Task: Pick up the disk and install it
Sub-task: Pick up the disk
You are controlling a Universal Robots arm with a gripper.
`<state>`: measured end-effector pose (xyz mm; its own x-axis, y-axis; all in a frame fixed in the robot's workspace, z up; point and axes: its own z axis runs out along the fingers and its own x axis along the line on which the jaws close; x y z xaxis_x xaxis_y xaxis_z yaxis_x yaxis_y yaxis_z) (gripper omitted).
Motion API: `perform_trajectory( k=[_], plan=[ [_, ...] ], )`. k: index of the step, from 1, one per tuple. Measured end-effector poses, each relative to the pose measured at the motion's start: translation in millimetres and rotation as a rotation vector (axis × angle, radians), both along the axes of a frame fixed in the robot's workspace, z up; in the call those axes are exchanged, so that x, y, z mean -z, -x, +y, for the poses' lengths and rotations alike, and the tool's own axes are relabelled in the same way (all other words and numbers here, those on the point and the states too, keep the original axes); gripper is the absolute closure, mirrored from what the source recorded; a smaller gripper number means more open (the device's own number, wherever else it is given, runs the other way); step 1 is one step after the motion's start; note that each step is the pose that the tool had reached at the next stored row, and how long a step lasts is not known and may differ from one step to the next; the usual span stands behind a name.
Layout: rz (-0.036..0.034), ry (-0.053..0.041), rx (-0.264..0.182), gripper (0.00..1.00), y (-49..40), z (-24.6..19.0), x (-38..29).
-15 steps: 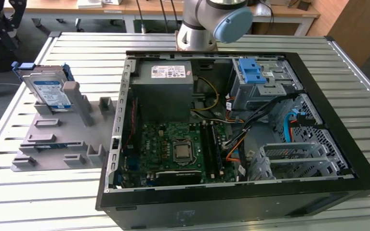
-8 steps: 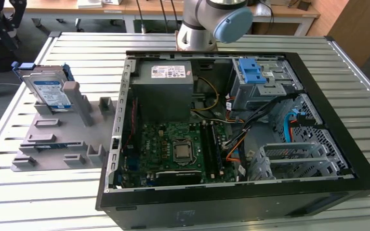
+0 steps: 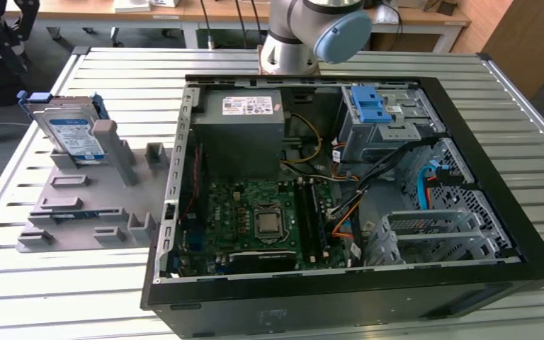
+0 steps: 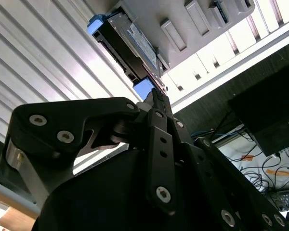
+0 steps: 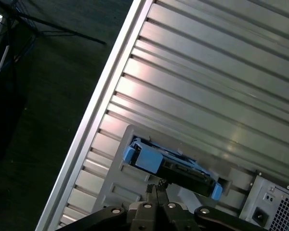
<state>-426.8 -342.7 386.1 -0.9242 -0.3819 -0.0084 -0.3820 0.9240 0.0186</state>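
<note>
A ribbed silver aluminium table (image 3: 111, 64) carries everything. The exterior view takes in its full width; the first wrist view adds its edge rail and the dark floor past it.

On the table lies an open black metal desktop computer case (image 3: 499, 283), with a green motherboard (image 3: 253, 212) and a grey power-supply box (image 3: 244, 117) inside. In the exterior view the grey robot arm (image 3: 310, 28) rises behind the case.

A grey plastic fixture tray with raised blocks (image 3: 74, 212) sits on the table beside the case, on the side towards the gripper.

The silver rectangular disk in its blue plastic carrier bracket (image 3: 71, 134) stands on edge in that tray. It leans back, with its white-and-blue label facing up and outward.

In the first wrist view the disk (image 5: 171, 166) lies just ahead of the fingertips without touching them. Its upturned edge, blue at both corners, runs crosswise to the black gripper (image 5: 156, 185). The second wrist view shows the disk (image 4: 130, 43) side-on as a thin slab, its length slanting towards the gripper (image 4: 156, 95).

The fingers are drawn together with nothing between them.
</note>
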Motion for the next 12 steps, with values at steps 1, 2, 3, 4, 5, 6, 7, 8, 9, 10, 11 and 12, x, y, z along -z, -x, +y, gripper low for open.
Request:
perform_trajectory(
  k=[1,2,3,4,5,6,7,8,9,10,11,12],
  plan=[
    [0.0000,0.0000,-0.006,0.89,0.0,0.0,0.0],
    [0.0000,0.0000,-0.012,0.89,0.0,0.0,0.0],
    [0.0000,0.0000,-0.018,0.89,0.0,0.0,0.0],
    [0.0000,0.0000,-0.024,0.89,0.0,0.0,0.0],
    [0.0000,0.0000,-0.030,0.89,0.0,0.0,0.0],
    [0.0000,0.0000,-0.037,0.89,0.0,0.0,0.0],
    [0.0000,0.0000,-0.042,0.89,0.0,0.0,0.0],
    [0.0000,0.0000,-0.049,0.89,0.0,0.0,0.0],
    [0.0000,0.0000,-0.055,0.89,0.0,0.0,0.0],
    [0.0000,0.0000,-0.061,0.89,0.0,0.0,0.0],
    [0.0000,0.0000,-0.067,0.89,0.0,0.0,0.0],
    [0.0000,0.0000,-0.074,0.89,0.0,0.0,0.0]
  ],
)
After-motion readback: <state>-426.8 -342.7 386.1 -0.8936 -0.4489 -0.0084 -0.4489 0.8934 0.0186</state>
